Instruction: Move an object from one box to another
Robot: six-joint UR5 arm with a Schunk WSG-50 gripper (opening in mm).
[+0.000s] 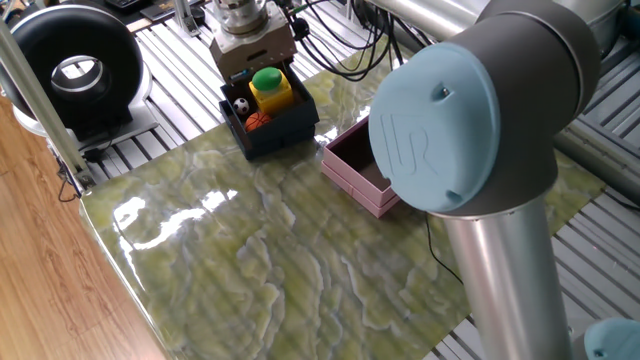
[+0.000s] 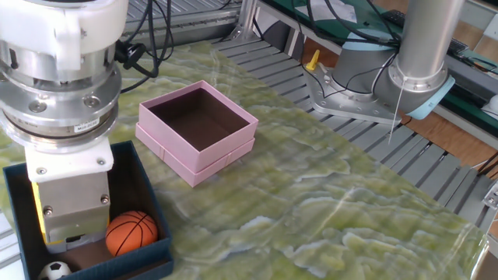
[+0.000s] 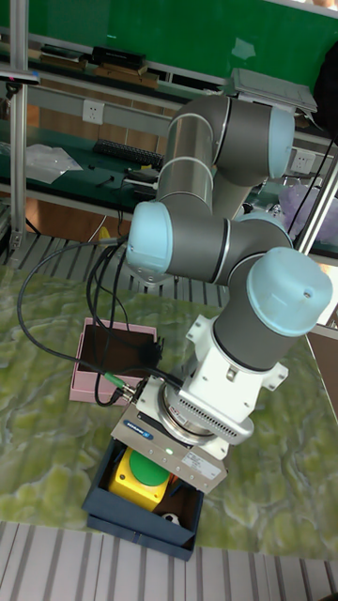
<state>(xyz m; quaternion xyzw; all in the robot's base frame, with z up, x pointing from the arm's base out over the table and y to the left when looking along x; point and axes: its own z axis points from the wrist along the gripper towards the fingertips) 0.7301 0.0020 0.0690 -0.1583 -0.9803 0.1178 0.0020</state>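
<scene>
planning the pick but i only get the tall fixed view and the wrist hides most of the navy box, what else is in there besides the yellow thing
Observer: An orange mini basketball lies in the navy box, next to the yellow block.
Operator: anything else in there
Observer: Yes, a small soccer ball sits in a corner of the box, near the basketball.
Operator: and is the pink box free
Observer: The pink box shows only its bare dark brown floor.

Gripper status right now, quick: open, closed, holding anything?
Gripper: down inside the navy box, beside the yellow block with the green top; it is partly open, but whether it is holding anything cannot be told.
</scene>
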